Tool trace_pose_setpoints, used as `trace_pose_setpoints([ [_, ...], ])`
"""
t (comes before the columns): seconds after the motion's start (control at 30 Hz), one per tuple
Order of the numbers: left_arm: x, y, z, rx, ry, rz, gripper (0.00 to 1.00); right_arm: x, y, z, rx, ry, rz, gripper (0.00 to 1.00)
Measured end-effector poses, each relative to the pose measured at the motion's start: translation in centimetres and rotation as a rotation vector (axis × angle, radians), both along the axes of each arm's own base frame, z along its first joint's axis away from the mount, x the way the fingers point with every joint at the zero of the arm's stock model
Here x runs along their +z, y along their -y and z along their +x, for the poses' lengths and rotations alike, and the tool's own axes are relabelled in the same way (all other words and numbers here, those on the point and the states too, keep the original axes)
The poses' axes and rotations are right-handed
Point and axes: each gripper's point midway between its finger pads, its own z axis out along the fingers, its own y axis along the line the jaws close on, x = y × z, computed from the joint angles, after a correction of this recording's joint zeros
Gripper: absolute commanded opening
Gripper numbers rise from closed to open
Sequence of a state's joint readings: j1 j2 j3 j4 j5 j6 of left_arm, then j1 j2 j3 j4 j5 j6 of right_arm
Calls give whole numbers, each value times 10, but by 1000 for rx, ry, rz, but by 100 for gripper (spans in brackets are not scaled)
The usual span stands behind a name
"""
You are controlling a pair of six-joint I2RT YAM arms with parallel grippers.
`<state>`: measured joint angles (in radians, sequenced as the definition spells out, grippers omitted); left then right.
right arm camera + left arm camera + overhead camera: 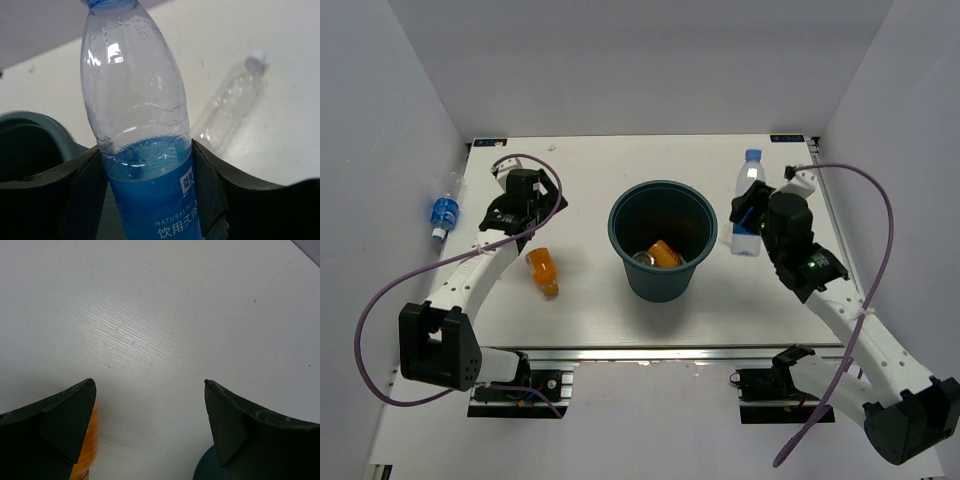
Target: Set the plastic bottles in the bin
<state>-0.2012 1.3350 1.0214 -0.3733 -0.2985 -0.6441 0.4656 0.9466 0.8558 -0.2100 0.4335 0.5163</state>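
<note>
The dark blue-grey bin [660, 262] stands mid-table with an orange bottle [663, 253] inside. My right gripper [754, 215] is shut on an upright clear bottle with a blue label [749, 200], just right of the bin. In the right wrist view the fingers [207, 185] press both sides of that bottle [145, 115], with the gripper [145, 152] at the label's top. My left gripper [525, 205] is open and empty, pointing down above the table [150, 385]. An orange bottle [542, 270] lies just in front of it and also shows in the left wrist view [85, 455].
A blue-labelled bottle [444, 210] lies off the table's left edge by the wall. A faint plain clear bottle [230, 100] seems to lie on the table beyond the held one. The bin's rim [30, 125] is left of the right gripper. White walls enclose three sides.
</note>
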Motion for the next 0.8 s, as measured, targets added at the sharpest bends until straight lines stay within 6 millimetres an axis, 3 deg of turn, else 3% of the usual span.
trace_pose_setpoints([
  [0.13,0,-2,0,6,1,-1,98,72,-12,9,65,150,27,55],
  [0.2,0,-3,0,10,0,-3,98,107,-32,16,154,213,56,55],
  [0.3,0,-3,1,11,0,-11,98,140,-71,24,319,279,100,55],
  [0.37,0,-3,0,13,0,-19,98,140,-99,25,426,280,114,58],
  [0.5,1,-1,-1,27,1,-47,98,107,-152,12,605,196,102,70],
  [0.57,1,-2,-4,43,6,-66,98,94,-169,3,670,168,93,77],
  [0.67,-1,-6,-14,82,10,-86,98,81,-182,-10,742,156,87,86],
  [0.8,0,-14,-31,141,31,-110,98,71,-183,-15,771,158,74,89],
])
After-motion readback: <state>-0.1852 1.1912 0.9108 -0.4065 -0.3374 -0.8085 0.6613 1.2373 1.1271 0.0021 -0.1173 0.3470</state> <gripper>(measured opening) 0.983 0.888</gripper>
